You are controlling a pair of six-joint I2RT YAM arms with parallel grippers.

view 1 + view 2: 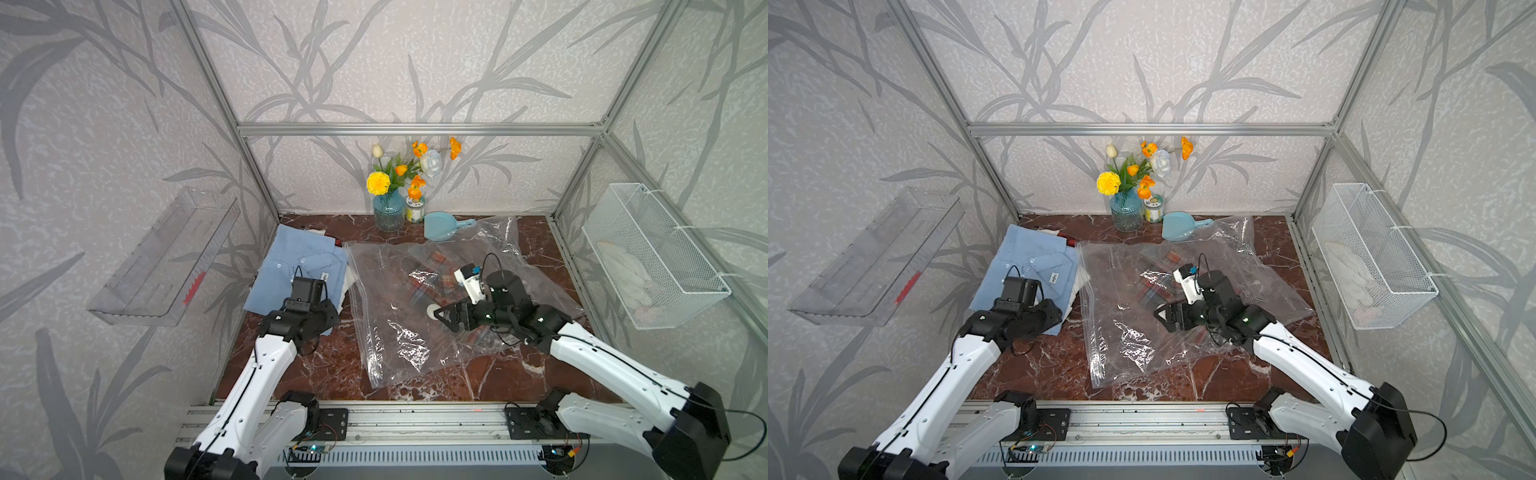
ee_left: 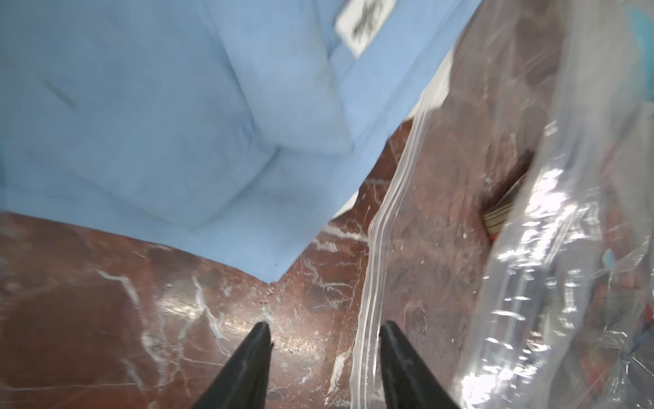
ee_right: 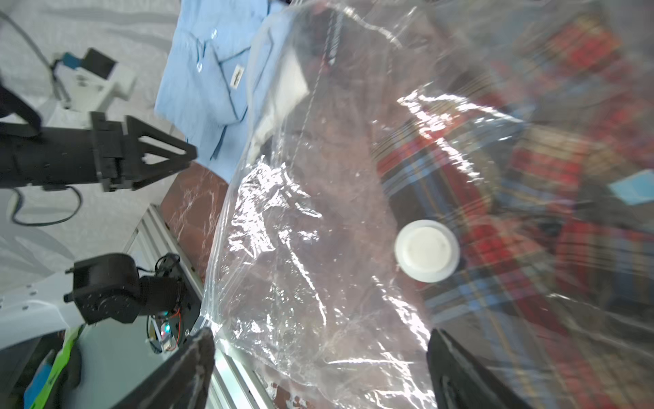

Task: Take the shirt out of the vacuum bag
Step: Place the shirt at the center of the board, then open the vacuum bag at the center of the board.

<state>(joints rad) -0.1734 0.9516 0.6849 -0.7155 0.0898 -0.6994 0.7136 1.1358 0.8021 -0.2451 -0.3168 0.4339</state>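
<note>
Vacuum bag: large, clear and crinkled, lying flat on the marble tabletop, with a round white valve cap on its upper face. Plaid shirt, red and blue, lies inside it. Folded light-blue shirt lies outside, against the bag's edge.

Vacuum bag: made of clear plastic film, crinkled, glossy with glare.
Valve cap: moulded in white plastic, smooth and matt.
Blue shirt: woven cloth, matt, softly creased.
Plaid shirt: woven cloth, seen blurred through the film.
Counter: finished in a red-brown marble pattern, white-veined, polished.
Vase: made of blue glass, ribbed, shiny.
Basket: formed of white wire mesh.
Frame: built of brushed metal bars.
</note>
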